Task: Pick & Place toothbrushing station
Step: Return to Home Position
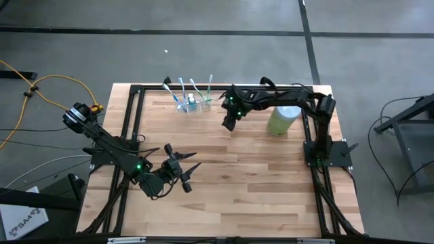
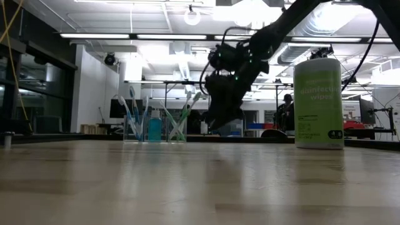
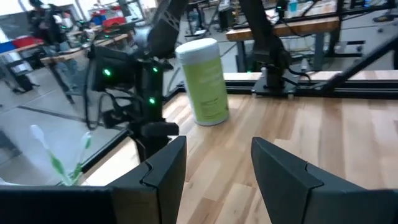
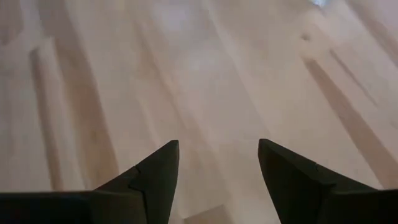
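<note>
1. The right gripper (image 1: 229,123) hangs above the bench (image 1: 237,183) with its fingers pointing down. They are partly open and hold nothing. In the right wrist view only bare wood shows between them.
2. The toothbrushing station (image 1: 201,106) stands upright on the bench, near the right gripper's fingers but apart from them. It is on their side toward the left arm and a little closer to the far edge.
3. In the station, blue toothbrushes (image 2: 128,106) lean in one end and green toothbrushes (image 2: 187,109) in the other. A small blue bottle (image 2: 154,127) stands between them.
4. A light green canister (image 1: 281,120) stands upright on the opposite side of the right fingers from the station, apart from them.
5. The left gripper (image 1: 191,173) sits well above the near part of the bench, with its fingers released, spread and empty. The station lies well beyond their tips. In the left wrist view the canister (image 3: 203,81) shows ahead of them, and the right arm to one side.
</note>
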`<state>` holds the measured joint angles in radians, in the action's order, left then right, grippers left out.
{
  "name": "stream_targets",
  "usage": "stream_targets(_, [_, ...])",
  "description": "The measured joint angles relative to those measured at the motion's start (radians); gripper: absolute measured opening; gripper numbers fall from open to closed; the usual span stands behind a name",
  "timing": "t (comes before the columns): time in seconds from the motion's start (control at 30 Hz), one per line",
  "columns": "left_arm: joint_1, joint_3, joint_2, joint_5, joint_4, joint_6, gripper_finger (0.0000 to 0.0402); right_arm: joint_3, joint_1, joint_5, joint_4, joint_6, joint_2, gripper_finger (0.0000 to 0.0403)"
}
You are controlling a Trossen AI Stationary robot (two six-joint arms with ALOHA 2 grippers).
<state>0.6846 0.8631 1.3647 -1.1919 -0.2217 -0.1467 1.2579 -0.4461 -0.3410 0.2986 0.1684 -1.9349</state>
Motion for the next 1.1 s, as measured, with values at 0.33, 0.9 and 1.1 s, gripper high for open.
stream_targets(0.33, [0.006,0.000,0.000,0.038,0.000,-0.008,0.0174,0.000,0.052,0.134,0.121,-0.037,0.232,0.0210])
stream_targets(0.9, [0.017,0.000,0.000,0.186,0.024,-0.011,0.0174,0.000,0.396,0.225,0.296,0.138,0.581,0.0210])
stream_targets(1.1, [0.016,0.000,0.000,0.214,0.026,-0.011,0.0174,0.000,0.538,0.264,0.287,0.161,0.619,0.0210])
